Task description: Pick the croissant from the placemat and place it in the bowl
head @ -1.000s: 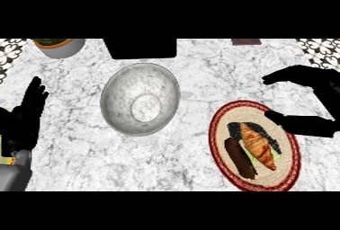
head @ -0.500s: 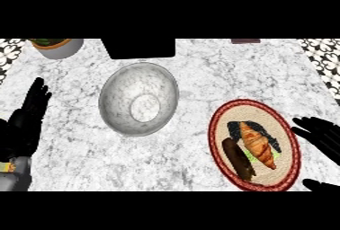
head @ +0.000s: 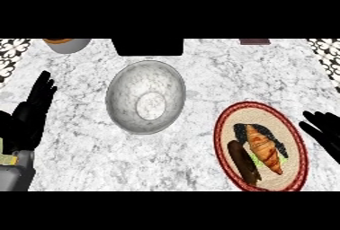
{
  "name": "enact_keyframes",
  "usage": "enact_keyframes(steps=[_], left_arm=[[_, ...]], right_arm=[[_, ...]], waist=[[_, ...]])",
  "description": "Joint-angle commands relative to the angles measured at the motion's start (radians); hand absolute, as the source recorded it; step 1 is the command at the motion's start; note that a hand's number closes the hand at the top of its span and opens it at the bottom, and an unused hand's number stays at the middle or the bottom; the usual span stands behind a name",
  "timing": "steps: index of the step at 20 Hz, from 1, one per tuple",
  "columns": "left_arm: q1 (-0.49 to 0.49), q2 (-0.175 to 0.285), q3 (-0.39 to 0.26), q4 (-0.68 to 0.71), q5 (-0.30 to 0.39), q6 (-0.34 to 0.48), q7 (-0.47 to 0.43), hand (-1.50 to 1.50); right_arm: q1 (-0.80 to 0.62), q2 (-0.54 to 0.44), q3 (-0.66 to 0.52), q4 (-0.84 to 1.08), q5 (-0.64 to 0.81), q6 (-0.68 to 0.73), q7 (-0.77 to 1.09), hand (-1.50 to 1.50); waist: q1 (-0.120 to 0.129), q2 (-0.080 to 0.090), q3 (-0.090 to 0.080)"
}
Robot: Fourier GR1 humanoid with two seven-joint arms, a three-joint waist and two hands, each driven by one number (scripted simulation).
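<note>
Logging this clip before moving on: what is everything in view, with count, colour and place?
counter: one, white-grey marble, under everything
bowl: one, grey speckled, centre
placemat: one, beige with a red rim, right
croissant: one, golden brown, on the placemat
oblong item: one, dark brown, on the placemat beside the croissant
pot: one, grey, top left, cut off
black block: one, top centre
left hand: one, black, open, left edge
right hand: one, black, open, right edge
</note>
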Motion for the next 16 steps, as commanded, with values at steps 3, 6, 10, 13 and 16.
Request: enact_keyframes(steps=[3,6,10,13,16], left_arm=[[-0.049,-0.028,-0.004,0.037,-0.019,-0.01,-0.008,0.0],[-0.071,-0.026,-0.009,0.045,-0.024,-0.022,-0.006,0.0],[-0.057,-0.029,-0.009,0.027,-0.022,-0.041,0.001,0.0],[-0.09,-0.04,-0.009,0.038,-0.039,-0.033,0.017,0.0],[-0.06,-0.036,-0.001,0.02,-0.047,-0.037,0.01,0.0]], right_arm=[[-0.193,-0.045,0.102,-0.039,0.051,0.257,0.268,-1.5],[-0.257,-0.09,0.153,-0.036,0.055,0.399,0.358,-1.5],[-0.361,-0.002,0.284,0.066,0.087,0.52,0.446,-1.5],[-0.488,0.078,0.332,0.154,0.056,0.645,0.482,-1.5],[-0.581,0.168,0.366,0.276,0.04,0.733,0.494,-1.5]], waist=[[0.033,0.009,-0.002],[0.042,0.013,-0.003],[0.053,0.011,-0.002],[0.048,0.01,-0.001],[0.048,0.008,0.0]])
